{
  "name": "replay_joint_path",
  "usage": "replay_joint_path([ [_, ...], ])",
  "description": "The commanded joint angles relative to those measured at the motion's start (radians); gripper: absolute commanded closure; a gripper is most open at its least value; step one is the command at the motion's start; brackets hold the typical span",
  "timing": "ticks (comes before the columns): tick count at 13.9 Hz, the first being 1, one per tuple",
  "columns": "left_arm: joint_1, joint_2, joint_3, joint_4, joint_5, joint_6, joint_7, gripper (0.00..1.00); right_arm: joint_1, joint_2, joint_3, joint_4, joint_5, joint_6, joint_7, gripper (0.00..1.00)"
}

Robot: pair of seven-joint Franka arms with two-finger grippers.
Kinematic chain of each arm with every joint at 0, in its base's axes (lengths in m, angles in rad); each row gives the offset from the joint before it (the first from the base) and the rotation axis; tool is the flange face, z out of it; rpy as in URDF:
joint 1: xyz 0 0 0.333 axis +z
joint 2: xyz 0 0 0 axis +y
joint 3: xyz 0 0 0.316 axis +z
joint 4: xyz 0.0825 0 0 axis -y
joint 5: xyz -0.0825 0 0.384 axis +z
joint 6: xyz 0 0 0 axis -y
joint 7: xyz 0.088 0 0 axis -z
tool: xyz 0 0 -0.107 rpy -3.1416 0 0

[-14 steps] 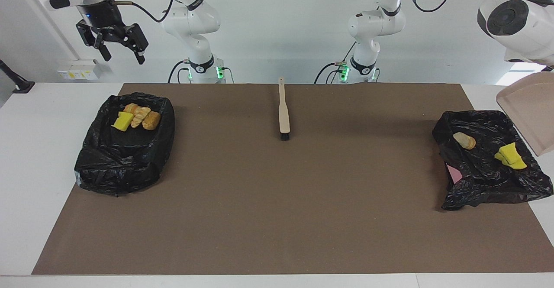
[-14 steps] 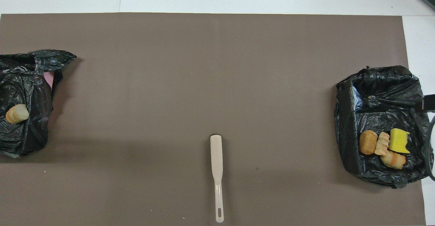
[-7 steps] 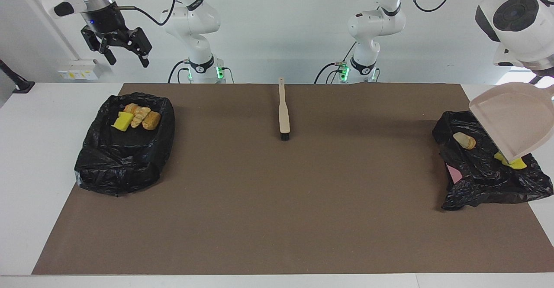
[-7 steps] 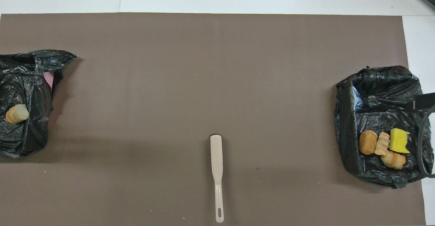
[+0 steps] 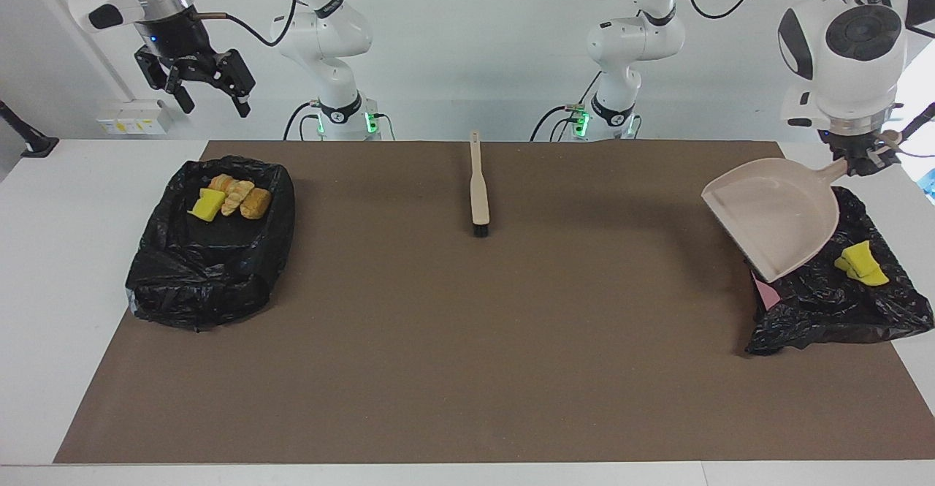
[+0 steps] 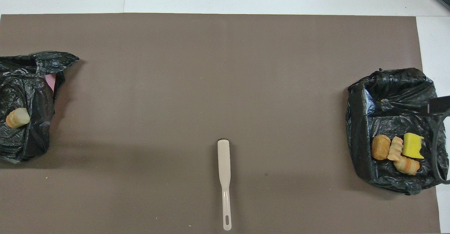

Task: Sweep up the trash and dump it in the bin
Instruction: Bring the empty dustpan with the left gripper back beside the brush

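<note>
Two bins lined with black bags stand on the brown mat. The bin at the right arm's end [image 5: 208, 267] [image 6: 390, 96] holds a yellow sponge [image 5: 207, 204] [image 6: 412, 145] and tan and orange bread-like lumps [image 5: 241, 198] [image 6: 393, 153]. The bin at the left arm's end [image 5: 840, 303] [image 6: 24, 86] holds yellow sponge pieces [image 5: 862, 265] and a tan lump [image 6: 17, 118]. My left gripper [image 5: 866, 159] is shut on the handle of the beige dustpan [image 5: 778, 219], held tilted over that bin and hiding the tan lump in the facing view. My right gripper [image 5: 210, 99] is open and empty, high over the other bin.
The beige brush [image 5: 479, 190] [image 6: 224, 177] lies on the mat midway between the bins, near the robots' edge, its black bristles pointing away from them. White table [image 5: 58, 252] borders the mat at both ends.
My left arm has swung the dustpan down and toward the table's middle, so it now covers the tan lump. My right gripper has shifted only slightly.
</note>
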Motion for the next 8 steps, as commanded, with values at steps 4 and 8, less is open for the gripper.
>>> replay_joint_path([
  [4,-0.19,-0.073,0.011,-0.153,-0.202,-0.012,-0.394,1.0,-0.028,-0.01,0.025,-0.02,0.023,0.015,-0.016,0.0],
  [8,-0.35,-0.056,0.011,-0.16,-0.326,-0.007,-0.716,1.0,-0.028,0.008,0.026,0.006,0.011,0.015,-0.016,0.0],
])
